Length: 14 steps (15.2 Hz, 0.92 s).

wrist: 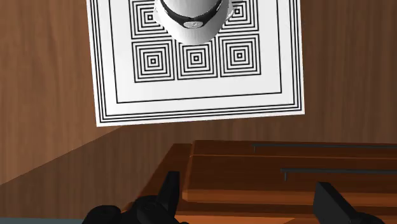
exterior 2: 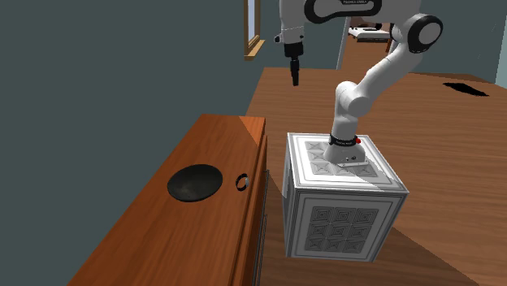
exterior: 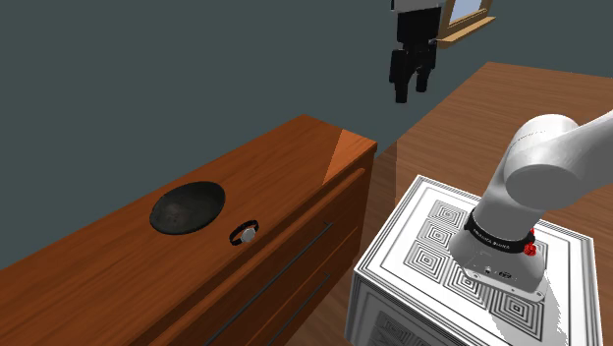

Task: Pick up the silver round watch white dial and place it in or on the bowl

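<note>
My base sits on the patterned white stand (exterior: 428,228), one box on the wood floor. From it my one arm (exterior 2: 367,82) climbs steeply, folds at the elbow and reaches out level, so my pincer (exterior: 412,88) hangs high, pointing down. Its two black fingers (wrist: 333,201) are spread apart with nothing between them.

Beyond the stand is one wooden dresser (exterior: 296,156) with two long dark handles on its front. On its top, near the front edge, lies the one watch (exterior: 245,233), well below my pincer. Just beside it, not touching, is the one dark bowl (exterior: 187,208).

The wrist view looks down on the stand's top and the dresser's corner. The shoulder view catches the watch's pale dial, while the second exterior view gives it as a dark ring. Farthest off, one window frame (exterior 2: 253,34) is on the grey wall.
</note>
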Available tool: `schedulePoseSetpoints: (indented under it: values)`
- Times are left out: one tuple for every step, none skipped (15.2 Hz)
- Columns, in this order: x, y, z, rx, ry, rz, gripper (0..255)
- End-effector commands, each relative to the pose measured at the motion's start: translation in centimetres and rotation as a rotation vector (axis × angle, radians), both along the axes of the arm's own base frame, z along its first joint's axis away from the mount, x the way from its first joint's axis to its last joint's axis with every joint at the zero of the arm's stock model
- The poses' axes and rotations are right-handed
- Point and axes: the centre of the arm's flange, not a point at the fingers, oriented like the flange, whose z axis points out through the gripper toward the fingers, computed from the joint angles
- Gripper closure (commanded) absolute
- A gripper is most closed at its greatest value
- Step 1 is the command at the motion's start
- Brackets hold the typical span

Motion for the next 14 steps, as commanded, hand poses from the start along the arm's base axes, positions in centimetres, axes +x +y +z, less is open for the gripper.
schedulePoseSetpoints:
  values:
    - [0.0,0.0,0.0,0.000,0.000,0.000,0]
    - [0.6,0.9,-0.7,0.005,-0.002,-0.001,0]
    - [1.1,1.8,-1.3,0.010,-0.004,-0.002,0]
    - [1.7,2.7,-2.0,0.015,-0.006,-0.003,0]
    - [2.3,3.6,-2.7,0.019,-0.008,-0.004,0]
    - [2.8,4.5,-3.3,0.024,-0.010,-0.005,0]
    - [3.4,5.4,-4.0,0.029,-0.012,-0.006,0]
    - [4.0,6.3,-4.6,0.034,-0.014,-0.008,0]
    - [4.6,7.2,-5.2,0.039,-0.015,-0.009,0]
    - [5.1,8.1,-5.9,0.044,-0.017,-0.010,0]
    - [5.7,9.0,-6.5,0.048,-0.019,-0.011,0]
    - [6.3,10.0,-7.1,0.053,-0.021,-0.012,0]
    - [6.9,10.9,-7.7,0.058,-0.023,-0.013,0]
    - [7.5,11.8,-8.3,0.063,-0.025,-0.014,0]
